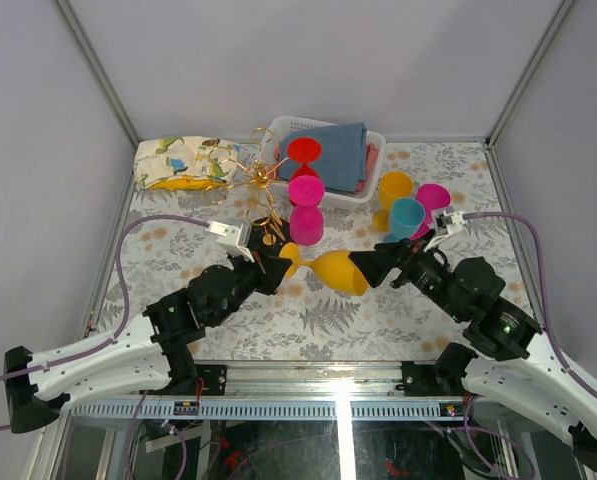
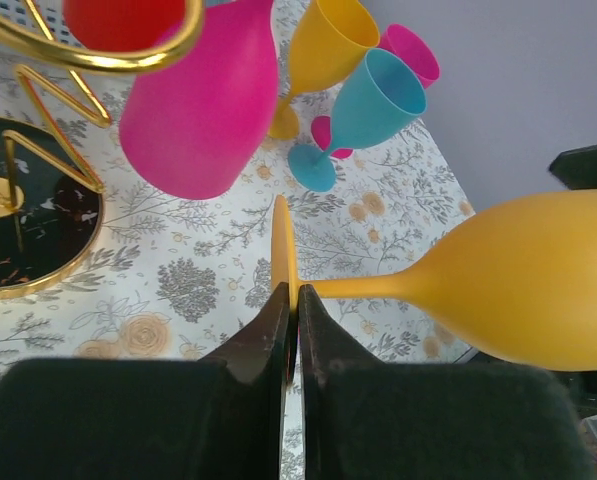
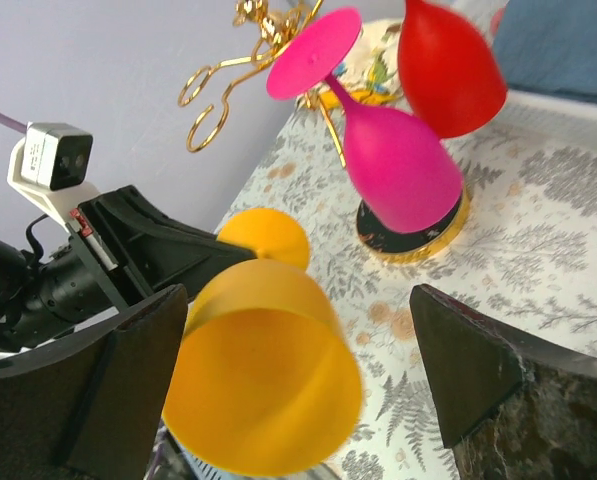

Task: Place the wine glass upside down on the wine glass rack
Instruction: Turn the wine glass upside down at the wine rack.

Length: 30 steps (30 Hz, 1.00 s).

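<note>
A yellow wine glass [image 1: 338,272] lies on its side in the air between my two grippers. My left gripper [image 2: 296,300] is shut on the edge of its round foot [image 2: 282,245], and the bowl [image 2: 538,280] points away to the right. My right gripper [image 3: 298,300] is open, with a finger on each side of the bowl's mouth [image 3: 268,400]. The wine glass rack [image 1: 261,180], thin gold wire on a dark gold-rimmed base [image 2: 38,240], stands behind the left gripper. A red glass [image 1: 303,152] and a magenta glass [image 1: 306,190] hang upside down on it.
A white basket [image 1: 376,150] holding blue cloth sits at the back. A yellow glass [image 1: 394,187], a teal glass [image 1: 406,216] and a magenta glass [image 1: 433,198] stand upright at the right. A patterned cloth bundle [image 1: 183,163] lies at the back left.
</note>
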Each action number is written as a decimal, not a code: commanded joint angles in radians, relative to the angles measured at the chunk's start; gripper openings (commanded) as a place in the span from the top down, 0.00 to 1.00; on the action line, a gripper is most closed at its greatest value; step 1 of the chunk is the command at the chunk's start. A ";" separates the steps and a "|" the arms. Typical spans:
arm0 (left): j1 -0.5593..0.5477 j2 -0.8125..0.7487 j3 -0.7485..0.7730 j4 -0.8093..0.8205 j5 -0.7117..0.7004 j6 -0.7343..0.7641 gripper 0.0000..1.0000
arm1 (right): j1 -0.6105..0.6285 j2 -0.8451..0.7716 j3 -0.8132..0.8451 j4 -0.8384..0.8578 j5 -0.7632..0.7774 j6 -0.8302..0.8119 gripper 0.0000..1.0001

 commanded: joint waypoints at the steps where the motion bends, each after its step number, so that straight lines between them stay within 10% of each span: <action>1: -0.004 -0.061 0.027 -0.063 -0.060 0.072 1.00 | 0.004 -0.071 0.006 0.002 0.108 -0.108 0.01; 12: -0.004 -0.048 0.213 -0.358 0.069 0.341 1.00 | 0.004 -0.024 0.130 -0.159 0.167 -0.512 0.00; 20: -0.004 -0.055 0.268 -0.432 0.157 0.568 1.00 | 0.005 0.135 0.259 -0.328 -0.075 -0.710 0.00; 30: -0.004 -0.016 0.378 -0.492 0.230 0.843 1.00 | 0.004 0.191 0.183 -0.083 -0.267 -0.825 0.04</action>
